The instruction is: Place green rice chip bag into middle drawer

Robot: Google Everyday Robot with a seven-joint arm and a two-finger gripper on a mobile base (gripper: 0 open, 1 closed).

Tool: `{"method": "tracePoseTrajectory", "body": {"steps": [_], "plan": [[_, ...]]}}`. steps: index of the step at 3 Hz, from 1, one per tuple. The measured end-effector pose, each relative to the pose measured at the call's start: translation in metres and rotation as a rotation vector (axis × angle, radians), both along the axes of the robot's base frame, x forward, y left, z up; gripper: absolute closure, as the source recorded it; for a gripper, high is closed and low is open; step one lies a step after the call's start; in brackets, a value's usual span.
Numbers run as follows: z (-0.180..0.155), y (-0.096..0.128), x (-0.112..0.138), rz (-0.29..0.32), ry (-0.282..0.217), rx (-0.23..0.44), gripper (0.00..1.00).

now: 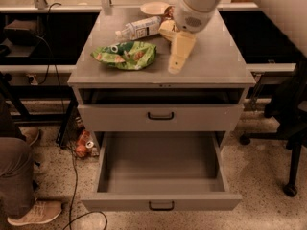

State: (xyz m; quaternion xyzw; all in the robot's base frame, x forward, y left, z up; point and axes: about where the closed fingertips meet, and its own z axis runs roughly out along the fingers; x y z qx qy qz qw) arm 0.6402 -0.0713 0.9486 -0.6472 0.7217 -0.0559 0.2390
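Now cream jaws beside crumpled green foil bag.

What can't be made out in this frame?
Camera view:
- Tan bag: mostly behind the arm.
- Person: cut by left edge.
- Gripper, right of the green bag: contact with cabinet top unclear.

Gripper over cabinet top, beside green rice chip bag
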Motion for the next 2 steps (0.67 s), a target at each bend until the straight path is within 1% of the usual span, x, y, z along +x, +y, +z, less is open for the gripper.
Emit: {"method": "tracePoseTrajectory", "body": {"steps": [1, 2], "plan": [[0.006, 0.048, 0.042, 0.059, -0.008, -0.029, 0.00], [-0.005, 0.083, 0.060, 0.091, 0.007, -0.065, 0.00]]}}
